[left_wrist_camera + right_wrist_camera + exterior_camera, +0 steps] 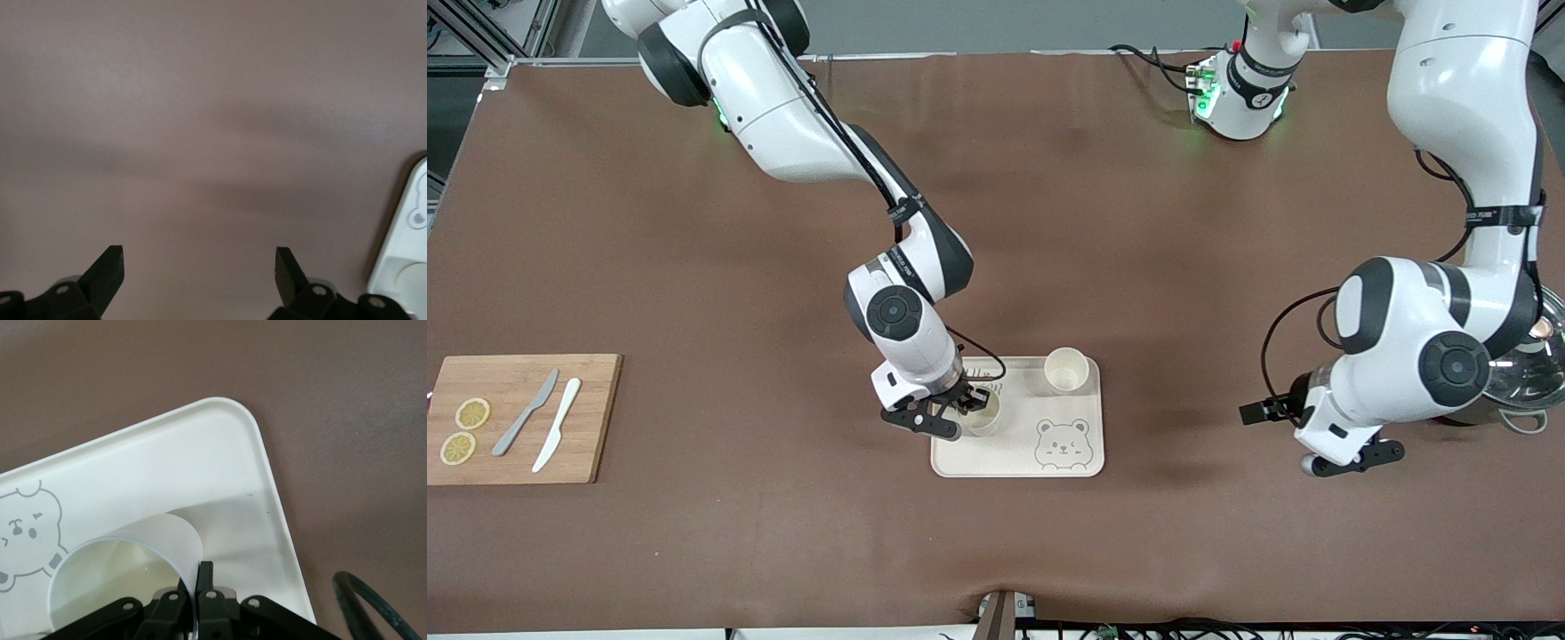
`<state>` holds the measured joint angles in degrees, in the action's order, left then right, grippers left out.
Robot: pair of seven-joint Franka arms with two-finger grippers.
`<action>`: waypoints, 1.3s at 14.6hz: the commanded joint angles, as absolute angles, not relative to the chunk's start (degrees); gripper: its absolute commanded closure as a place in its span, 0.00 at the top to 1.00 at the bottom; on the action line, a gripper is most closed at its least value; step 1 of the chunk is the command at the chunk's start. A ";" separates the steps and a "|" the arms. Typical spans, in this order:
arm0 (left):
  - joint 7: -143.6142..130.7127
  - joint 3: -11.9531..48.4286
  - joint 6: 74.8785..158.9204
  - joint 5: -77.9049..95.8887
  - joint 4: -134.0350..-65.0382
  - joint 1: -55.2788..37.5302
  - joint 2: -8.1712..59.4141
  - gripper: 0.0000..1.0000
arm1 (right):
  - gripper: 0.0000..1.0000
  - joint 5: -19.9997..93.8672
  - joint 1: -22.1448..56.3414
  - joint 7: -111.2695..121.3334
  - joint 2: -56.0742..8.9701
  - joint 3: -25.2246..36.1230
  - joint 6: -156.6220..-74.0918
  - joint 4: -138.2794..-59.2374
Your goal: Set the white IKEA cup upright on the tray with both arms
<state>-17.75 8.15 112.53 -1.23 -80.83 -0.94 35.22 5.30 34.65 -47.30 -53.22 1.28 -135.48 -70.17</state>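
Observation:
The cream tray [1018, 453] with a bear drawing lies mid-table. A white cup [985, 418] stands upright at the tray's edge toward the right arm's end. My right gripper [963, 416] is shut on its wall, one finger inside and one outside. The right wrist view shows the cup [133, 557], the tray [200, 453] and my right gripper [198, 572]. The cup rests on the tray. A second white cup [1066, 369] stands upright on the tray. My left gripper [1352, 462] waits open and empty over bare table [199, 263].
A wooden cutting board [525, 418] with two lemon slices, a grey knife and a white knife lies at the right arm's end. A metal pot with a glass lid [1529, 373] sits by the left arm. The left wrist view shows a tray corner [407, 253].

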 commanded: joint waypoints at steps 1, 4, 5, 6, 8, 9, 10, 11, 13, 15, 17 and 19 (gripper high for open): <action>-12.94 8.70 111.62 -2.55 -81.30 1.49 33.93 1.00 | 0.00 4.04 35.33 -49.13 -54.23 1.76 -136.05 -68.64; -11.95 8.70 111.71 -2.55 -81.30 2.29 32.70 1.00 | 0.64 4.04 35.16 -49.04 -54.32 1.76 -136.05 -68.64; -12.21 8.79 111.62 -2.55 -81.47 2.02 32.09 1.00 | 0.85 4.04 35.07 -49.04 -54.32 1.76 -136.05 -68.64; -12.48 8.88 111.45 -2.55 -81.65 2.02 30.77 1.00 | 1.00 3.96 34.89 -48.87 -54.32 1.76 -136.05 -68.64; -13.18 8.96 110.92 -2.55 -82.00 2.11 27.79 1.00 | 1.00 3.96 34.72 -48.60 -54.23 1.84 -135.97 -68.64; -13.18 8.96 109.35 -2.55 -81.74 2.02 26.03 1.00 | 1.00 3.87 34.54 -48.43 -54.14 1.76 -135.97 -68.64; -12.92 8.88 108.03 -2.55 -81.65 1.93 23.84 1.00 | 1.00 3.78 34.37 -47.91 -53.88 1.76 -135.79 -68.64; -12.31 8.88 106.36 -2.55 -81.74 1.76 21.56 1.00 | 1.00 3.78 34.28 -47.12 -53.44 1.84 -135.44 -68.64; -12.04 8.88 102.49 -2.64 -81.56 0.88 18.30 1.00 | 1.00 3.17 34.10 -46.50 -51.69 1.84 -134.74 -68.64; -12.04 8.53 99.16 -2.64 -81.56 -0.61 15.57 1.00 | 1.00 3.08 34.10 -46.41 -50.11 1.76 -130.28 -68.38; -11.61 8.87 96.43 -2.64 -81.56 -0.79 13.20 1.00 | 1.00 3.25 33.66 -44.66 -46.60 1.76 -125.80 -68.38; -9.24 8.53 93.79 -2.55 -81.56 -1.66 10.82 1.00 | 1.00 3.69 32.61 -42.73 -42.38 1.67 -119.30 -68.38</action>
<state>-11.43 8.85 95.98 -1.26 -80.27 -1.00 13.90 4.03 34.12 -44.97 -47.80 2.21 -125.00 -67.07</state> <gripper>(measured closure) 0.000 0.000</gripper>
